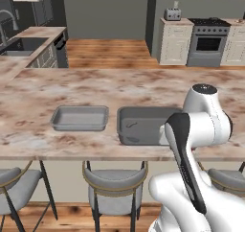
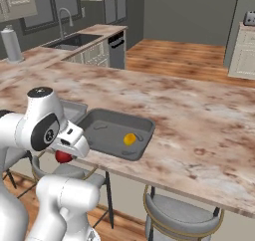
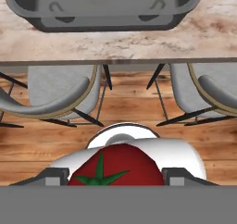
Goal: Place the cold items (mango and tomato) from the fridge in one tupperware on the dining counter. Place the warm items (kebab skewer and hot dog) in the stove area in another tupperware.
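Holding a red tomato (image 3: 115,165) with a green star-shaped calyx: end effector (image 2: 63,155) closed on it, the fruit wedged between the two dark finger tips at 6 o'clock in the hand view and peeking out red beneath the white hand at about 8 o'clock in the right base view. Hanging off the near edge of the worktop (image 2: 199,120), over wooden floor (image 3: 129,107) and grey stools (image 3: 51,91) with thin dark legs. On the beige-pink marbled slab, two shallow grey trays side by side: the darker tray (image 2: 107,123) just beyond the held tomato, at 12 o'clock in the hand view, carrying a small yellow-orange mango (image 2: 129,139) on its floor toward the near right corner as seen from the right base camera; the lighter tray (image 1: 79,117) just beside it, at 9 o'clock from the darker one in the left base view. Tomato well short of the tray rim, not touching worktop or tray. Far across the room at 1 o'clock in the left base view, a steel-grey range (image 1: 208,41) between cream cabinets (image 1: 175,41). At 10 o'clock in the right base view, a sink (image 2: 74,40) with a curved tap.
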Tool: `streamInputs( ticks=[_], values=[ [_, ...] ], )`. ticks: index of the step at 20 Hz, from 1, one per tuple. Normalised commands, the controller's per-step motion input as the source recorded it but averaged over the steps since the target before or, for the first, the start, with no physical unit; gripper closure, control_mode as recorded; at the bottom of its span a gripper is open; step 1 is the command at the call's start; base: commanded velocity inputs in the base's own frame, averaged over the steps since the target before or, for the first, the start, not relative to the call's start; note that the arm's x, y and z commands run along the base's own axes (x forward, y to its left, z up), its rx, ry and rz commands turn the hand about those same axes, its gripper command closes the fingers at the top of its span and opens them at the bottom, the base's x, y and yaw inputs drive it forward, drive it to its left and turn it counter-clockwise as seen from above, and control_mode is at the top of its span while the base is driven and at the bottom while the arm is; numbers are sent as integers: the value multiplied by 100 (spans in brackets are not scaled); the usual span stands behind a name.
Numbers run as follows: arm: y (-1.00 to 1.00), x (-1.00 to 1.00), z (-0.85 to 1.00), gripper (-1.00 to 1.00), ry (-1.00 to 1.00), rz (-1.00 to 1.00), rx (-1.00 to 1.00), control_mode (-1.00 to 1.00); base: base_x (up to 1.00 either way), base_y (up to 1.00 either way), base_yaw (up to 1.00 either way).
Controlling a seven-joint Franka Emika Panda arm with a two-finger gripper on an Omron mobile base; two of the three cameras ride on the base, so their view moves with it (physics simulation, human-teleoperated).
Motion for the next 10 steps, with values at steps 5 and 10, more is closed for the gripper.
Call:
streamInputs(
  ticks=[5, 10],
  values=[
    [0, 0, 0, 100, 0, 0, 0, 100, 1, 0, 0],
    [-2, 38, 0, 100, 6, 2, 0, -100, 0, 0, 0]
  ],
)
